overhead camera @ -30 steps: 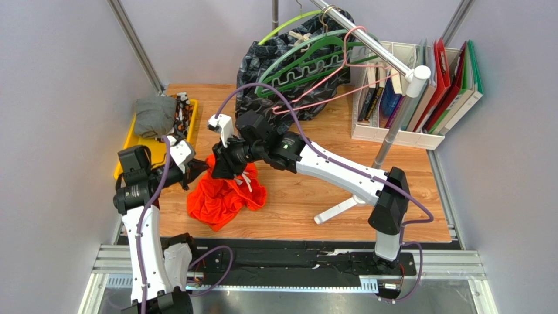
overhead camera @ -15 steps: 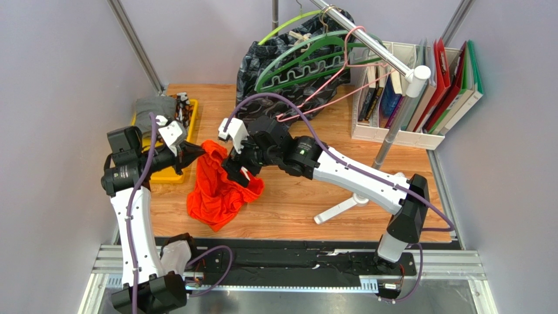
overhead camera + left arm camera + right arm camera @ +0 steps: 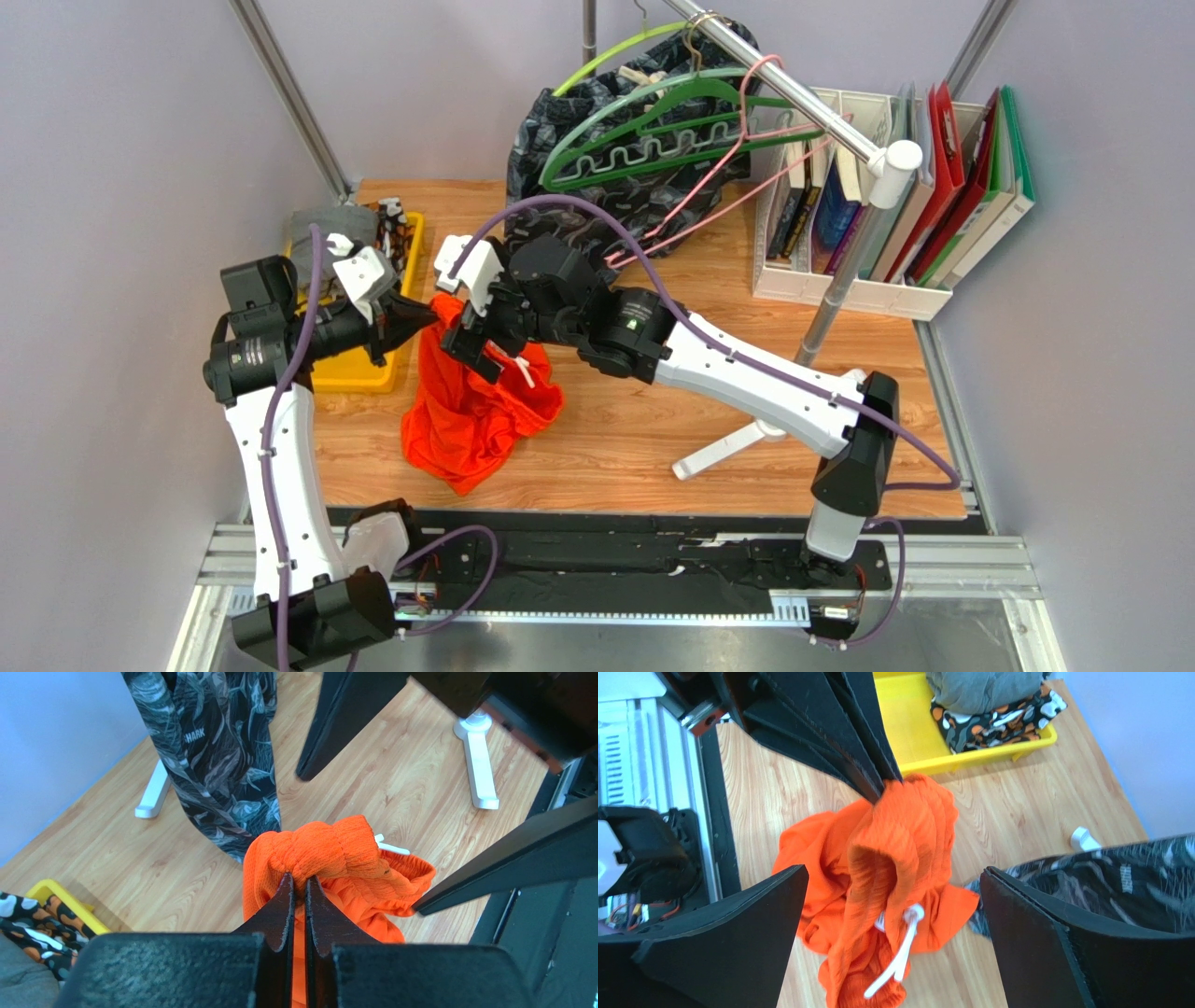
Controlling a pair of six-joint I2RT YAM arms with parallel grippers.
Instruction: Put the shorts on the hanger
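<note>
- Step in hand, as I read it: getting the shorts (image 3: 470, 413) into a workable hold. Hanging hasn't started.
- My left gripper (image 3: 297, 882) is clenched on a bunched fold of the shorts' elastic waistband and lifts that end. The rest of the shorts sags onto the table (image 3: 631, 434).
- My right gripper (image 3: 892, 875) is released, with its jaws spread wide on either side of the shorts. No contact that I can see.
- The white drawstring (image 3: 899, 952) dangles from the shorts between my right jaws.
- The hanger (image 3: 739, 112) is well apart from the shorts, beyond them and to their right, hooked on the rail (image 3: 786, 84). It's bare.
- Next move calls for my right jaws to close on the waistband some way from the left pinch, so the right grip can take over the shorts as the left lets go. Mind the drawstring.
- Room: bare table right of the shorts, up to the rail stand's foot (image 3: 723, 448).
- Tight spots: yellow tray (image 3: 351, 371) just left of the shorts, black patterned garment (image 3: 217, 756) hanging just beyond them.
- Green hangers (image 3: 645, 133) crowd the rail beyond the shorts, right beside the hanger. I judge a snag likely on the way there.
</note>
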